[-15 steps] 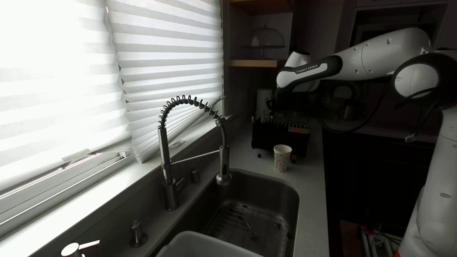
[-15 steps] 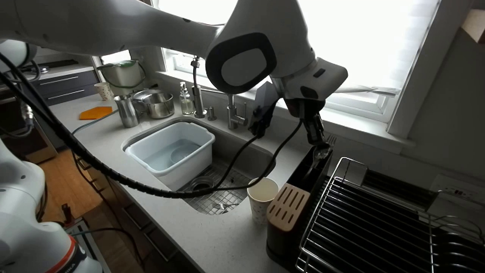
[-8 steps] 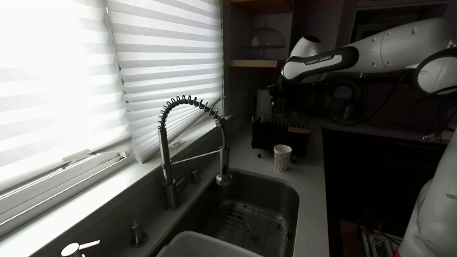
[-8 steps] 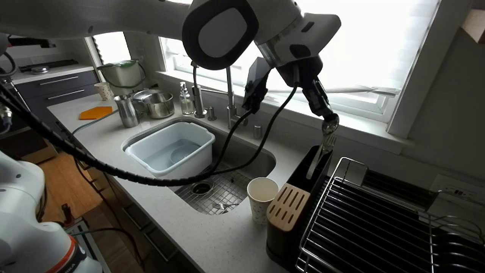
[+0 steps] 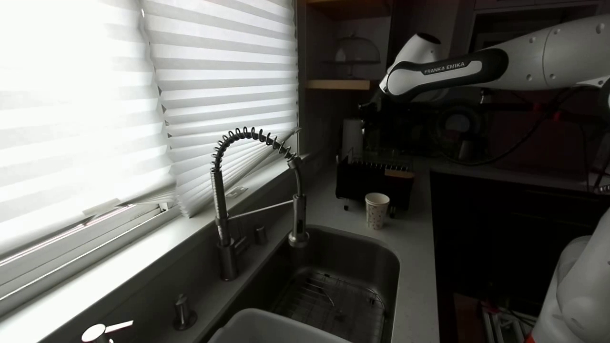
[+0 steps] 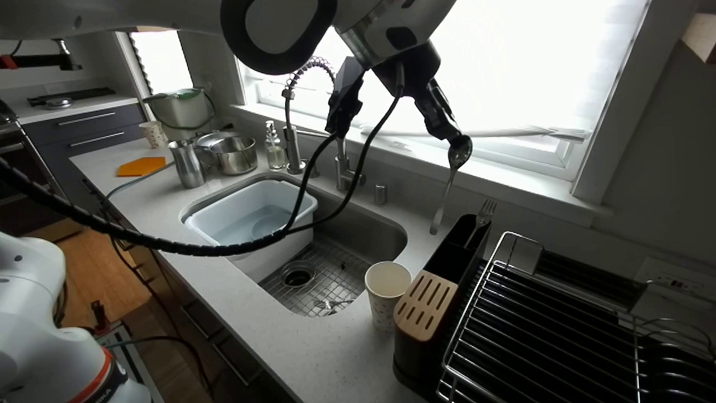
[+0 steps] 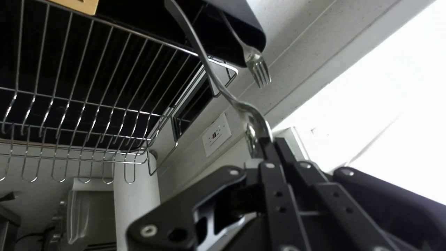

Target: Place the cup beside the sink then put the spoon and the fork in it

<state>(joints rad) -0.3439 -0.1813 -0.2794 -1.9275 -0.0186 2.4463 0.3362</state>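
Observation:
The cup (image 5: pixel 376 213) is white with small spots. It stands upright on the counter at the end of the sink (image 5: pixel 352 238), against the utensil holder, and shows in both exterior views (image 6: pixel 385 302). My gripper (image 6: pixel 461 139) is shut on the bowl end of the spoon (image 6: pixel 445 193). The spoon hangs handle down, clear of the holder, above the counter behind it. In the wrist view the fingertips (image 7: pixel 273 141) pinch the spoon (image 7: pixel 216 80). The fork (image 6: pixel 485 211) stands tines up in the black holder and also shows in the wrist view (image 7: pixel 256 64).
The black utensil holder (image 6: pixel 411 355) with a wooden slotted top stands between the cup and the wire dish rack (image 6: pixel 526 319). A white tub (image 6: pixel 279 252) sits in the sink. The faucet (image 5: pixel 219 205) rises behind it. Metal utensils (image 6: pixel 330 305) lie on the sink grid.
My gripper has risen and moved back toward the faucet side, pulling the spoon up out of the utensil holder. The fork and the cup have stayed in place.

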